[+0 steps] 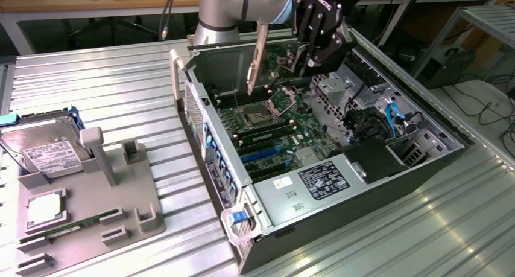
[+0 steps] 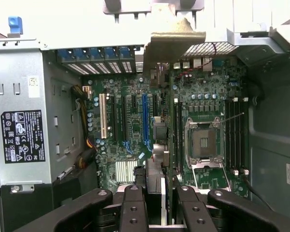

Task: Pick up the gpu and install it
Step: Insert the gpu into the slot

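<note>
Near corner of the counter (image 1: 120, 78), at the exterior view's left: a grey holder tray (image 1: 88, 186) sits flat. A silver hard drive (image 1: 40, 147) with a white label leans at its outer side. A square processor chip (image 1: 44, 207) and a narrow green memory stick (image 1: 76, 226) lie in recesses toward the near edge.

Middle of the counter: an open computer case (image 1: 418, 162) lies on its side, running from the near edge toward the far edge. Its power supply (image 1: 322, 180), with a black label, occupies the near end. The motherboard (image 1: 274, 120) is exposed beyond it, with an open processor socket (image 2: 203, 142) and expansion slots, among them a blue slot (image 2: 145, 116).

Far end of the case: the hand (image 1: 306, 60) hangs above the motherboard, clear of it. In the wrist view its two fingers (image 2: 133, 203) stand one on each side of the gpu (image 2: 155, 176), closed on it. The gpu is held on edge, off the board and not seated in any slot. Its bracket end points away from the hand, toward the slotted rear wall of the case. In the exterior view the bracket shows as a thin upright strip of the gpu (image 1: 257, 60) above the socket area.

Far edge of the counter: the arm (image 1: 233, 8) rises behind the case.
</note>
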